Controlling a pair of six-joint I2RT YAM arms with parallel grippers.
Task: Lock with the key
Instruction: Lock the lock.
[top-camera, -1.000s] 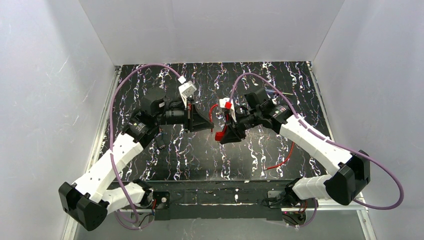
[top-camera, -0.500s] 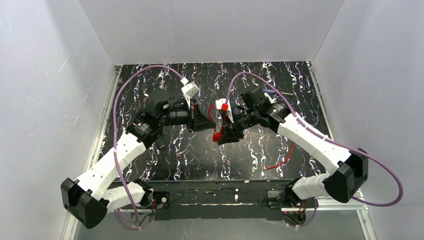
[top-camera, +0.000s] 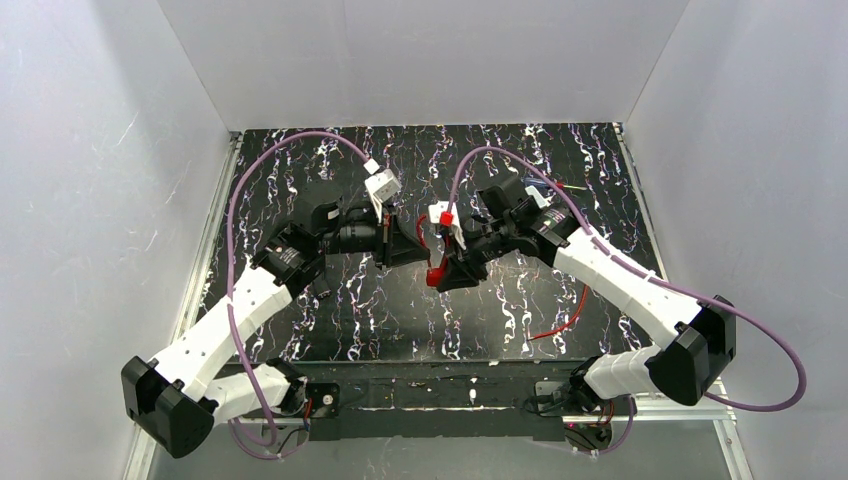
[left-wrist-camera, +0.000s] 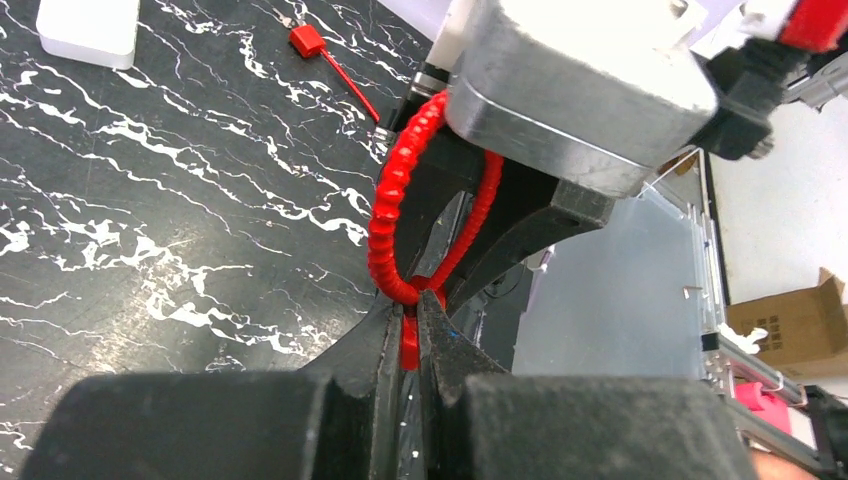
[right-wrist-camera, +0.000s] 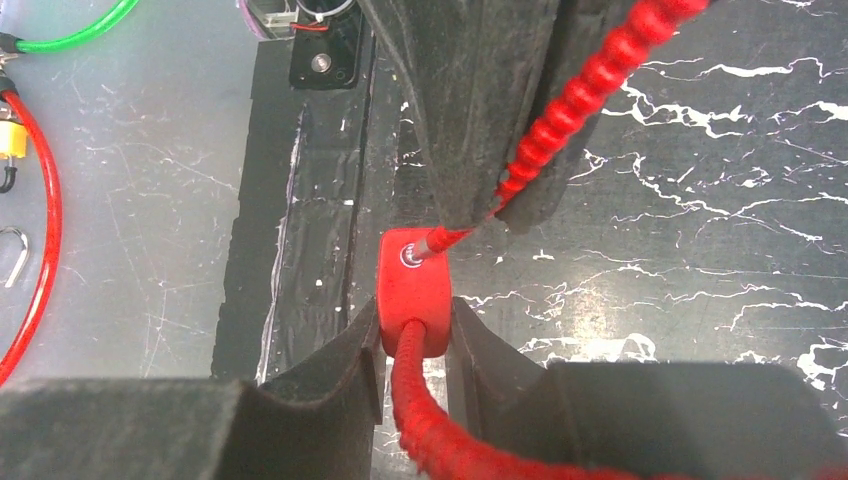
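Note:
My right gripper is shut on the red lock body, held above the table mid-scene. A red ribbed cable loops out of the body; it also shows in the left wrist view. My left gripper is shut on the free end of the red ribbed cable. In the right wrist view the left fingers come down from above, and a metal shaft reaches from them into the round hole in the lock body's end. The two grippers meet tip to tip.
The table is black marble-patterned. A loose red cable lies at its right front. A white block and a red tag on a thin red line lie beyond. Green and red cables lie off the table's edge.
My left arm has stretched to the right and brought its gripper up against the lock. My right gripper has shifted slightly left with the lock body in it.

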